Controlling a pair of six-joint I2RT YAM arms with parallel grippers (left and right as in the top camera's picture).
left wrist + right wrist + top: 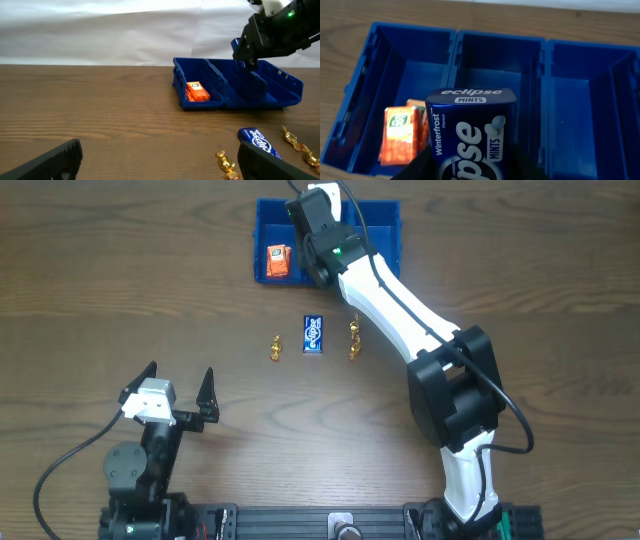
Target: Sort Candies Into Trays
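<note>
the right hand [470, 170] is pinching a dark blue mint tin [470, 127] by its lower sides, with the tin's top end standing up past the fingertips. the hand hangs lifted over the blue tray [385, 230], and beneath and just ahead of it lie the tray's three compartments side by side. an orange box [395, 135] lies in one end compartment, just to one side of the held tin. from the right wrist view the tin sits about over the divider between that end compartment and the middle one; which of the two it is over cannot be told.

the left hand [180, 380] is raised well over the desk [100, 280] close to its own base, fingers spread wide with nothing between them. ahead of it and off toward the right arm's side, a second blue tin [313, 333] lies flat on the desk. a gold-wrapped candy [277, 347] lies just beside that tin on the side nearer the left hand. two more gold candies [353, 340] lie on the tin's far side, close to each other. the tray stands farther out from the left hand than these loose pieces, well apart from it.
</note>
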